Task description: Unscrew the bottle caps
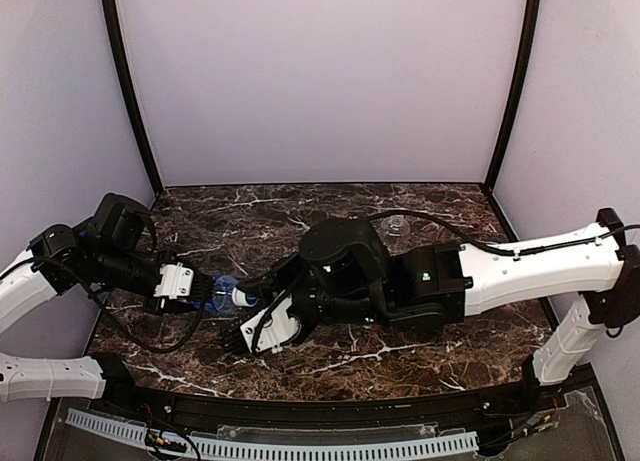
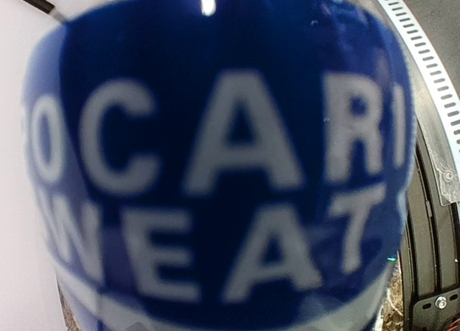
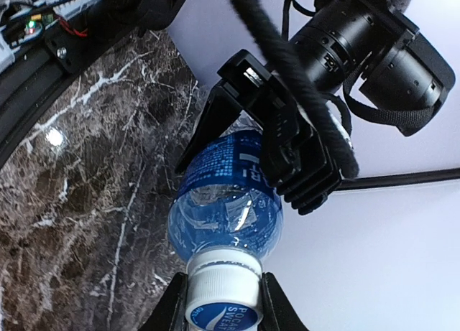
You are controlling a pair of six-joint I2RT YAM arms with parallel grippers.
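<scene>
A small clear bottle (image 1: 222,293) with a blue wrap label is held sideways above the left part of the marble table (image 1: 420,366). My left gripper (image 1: 185,286) is shut on its labelled body; in the right wrist view its black fingers (image 3: 287,144) clamp the bottle (image 3: 226,202). The blue label (image 2: 215,166) fills the left wrist view and hides that gripper's fingers. My right gripper (image 1: 252,303) is shut on the bottle's white cap (image 1: 241,298). In the right wrist view its fingers (image 3: 169,309) press both sides of the cap (image 3: 223,284). The other caps are out of view.
A plain clear bottle (image 1: 397,224) stands at the back of the table, right of centre. White walls close in the back and both sides. A black rail (image 1: 330,416) and a perforated strip (image 2: 431,80) run along the front edge.
</scene>
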